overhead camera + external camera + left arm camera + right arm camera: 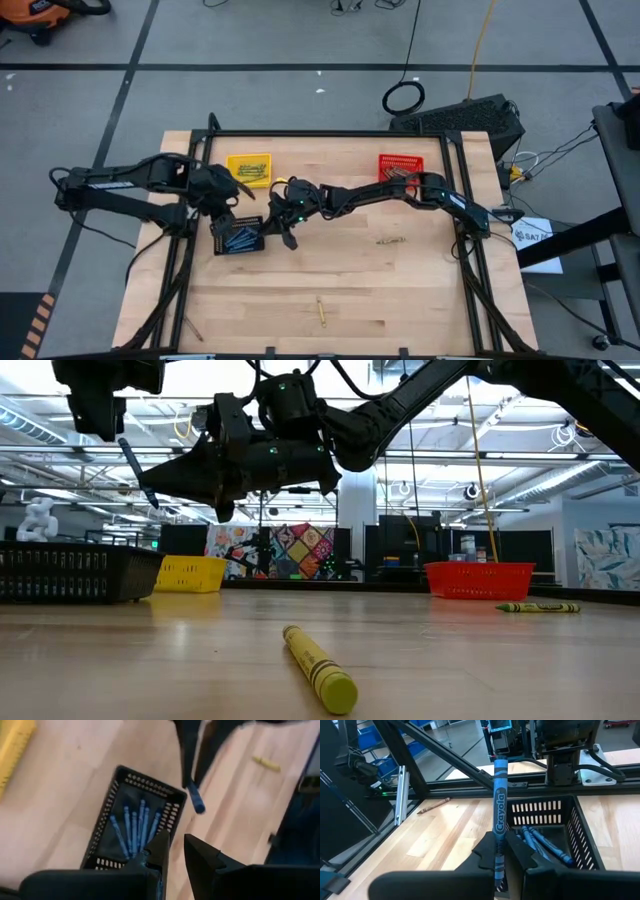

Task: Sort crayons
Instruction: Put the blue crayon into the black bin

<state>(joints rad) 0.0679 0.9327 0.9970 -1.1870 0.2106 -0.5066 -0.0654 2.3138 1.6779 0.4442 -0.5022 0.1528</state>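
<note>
blue crayon (499,795): pinched in the right end effector (503,851), up in the air beside the black basket (580,832)
left end effector (172,847): above that basket, fingers parted, gripping nothing
black basket: on the desk (350,290), blue crayons inside

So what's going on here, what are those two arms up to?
They are sorting crayons by colour. The right gripper is shut on a blue crayon beside the black basket, which already holds several blue ones. The left gripper hovers over that basket, holding nothing. A yellow basket and a red basket sit at the back, and a yellow crayon lies loose on the table.
</note>
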